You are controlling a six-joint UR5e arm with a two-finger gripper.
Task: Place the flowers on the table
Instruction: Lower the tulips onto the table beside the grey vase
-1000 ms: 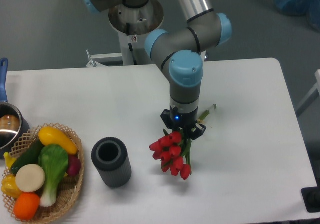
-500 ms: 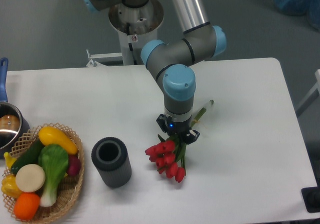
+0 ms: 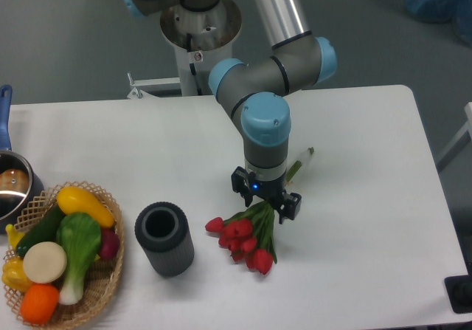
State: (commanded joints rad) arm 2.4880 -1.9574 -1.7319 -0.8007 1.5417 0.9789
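A UR5e arm's claw (image 3: pixel 266 199) stands over the leaves of a bunch of red tulips, the flowers (image 3: pixel 243 235), which lie flat on the white bench (image 3: pixel 354 227) just right of a dark cylindrical holder (image 3: pixel 164 238). The claw's fingers look spread, the bunch seemingly released, though the wrist hides the contact. A clean finish calls for a straight lift, so no finger catches a leaf or drags the blooms. The stem ends (image 3: pixel 301 165) poke out on the far side of the wrist; the tie is hidden. A wicker basket (image 3: pixel 103 282) of toy vegetables sits at near left.
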